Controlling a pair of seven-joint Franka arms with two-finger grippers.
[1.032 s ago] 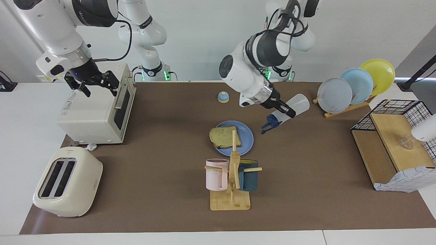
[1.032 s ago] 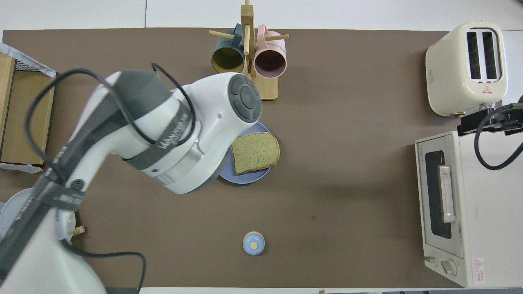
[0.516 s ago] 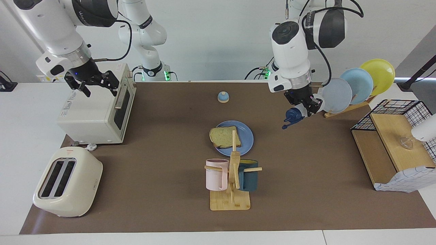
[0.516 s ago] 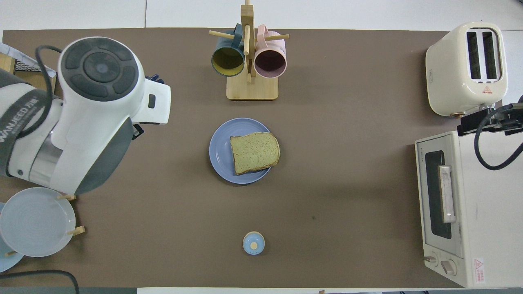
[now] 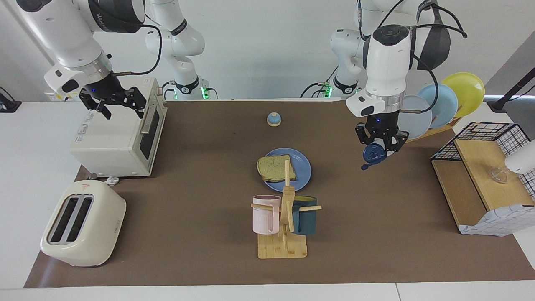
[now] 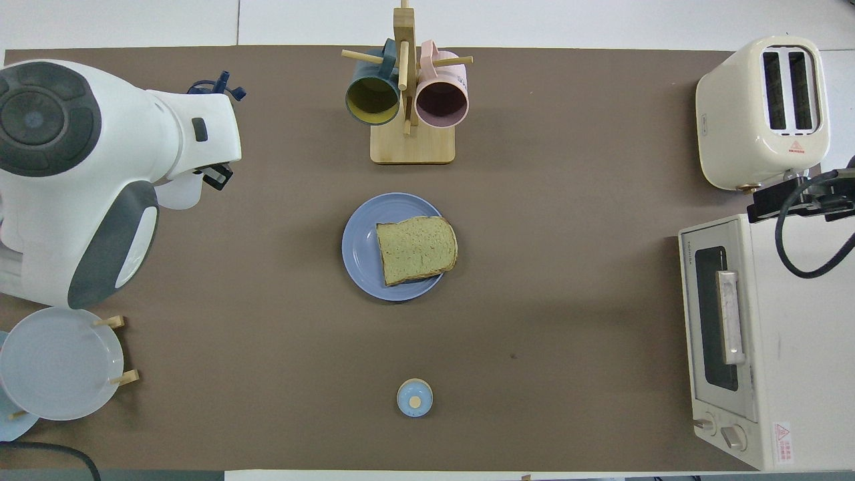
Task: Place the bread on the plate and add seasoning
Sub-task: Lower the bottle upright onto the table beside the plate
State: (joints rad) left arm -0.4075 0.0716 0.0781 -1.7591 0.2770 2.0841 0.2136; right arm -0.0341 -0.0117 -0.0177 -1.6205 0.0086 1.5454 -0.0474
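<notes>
Left hand [image 5: 379, 144] is pinching the seasoning [image 5: 373, 154], cap toward the camera, up over bare table [image 5: 200, 175] near the plate rack [image 5: 434, 109]. Bread [image 5: 276, 167] sits on the plate [image 5: 301, 169], mid-table. Right hand [image 5: 113, 101] waits spread over the oven [image 5: 119, 140]. Tilted like that, the bottle could spill on the table or slip, I'd guess.

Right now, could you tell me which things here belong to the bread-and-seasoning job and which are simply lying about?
Job:
- bread, on plate
- seasoning bottle, in left hand

Lying about:
- toaster
- toaster oven
- mug tree
- bell
- racked plates
</notes>
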